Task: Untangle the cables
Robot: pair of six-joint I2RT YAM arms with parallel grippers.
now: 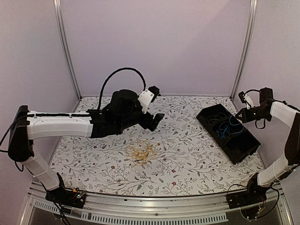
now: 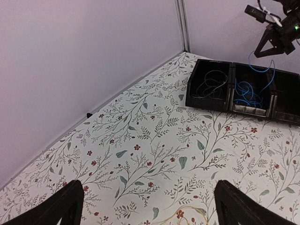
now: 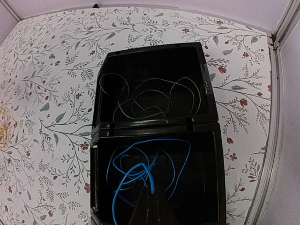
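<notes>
Our left gripper (image 1: 156, 105) hung wide open, the yellow cables (image 1: 143, 152) lying just near of it; our right gripper (image 3: 152, 206), off right, pinched a blue cable (image 3: 140, 171)

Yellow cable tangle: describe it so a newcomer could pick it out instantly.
Find the floral-patterned table. Near its middle lies the yellow cable tangle, a small knot of thin loops. It alone lies loose on the tabletop; the grey cables and blue cables are in the black bin at right.
</notes>
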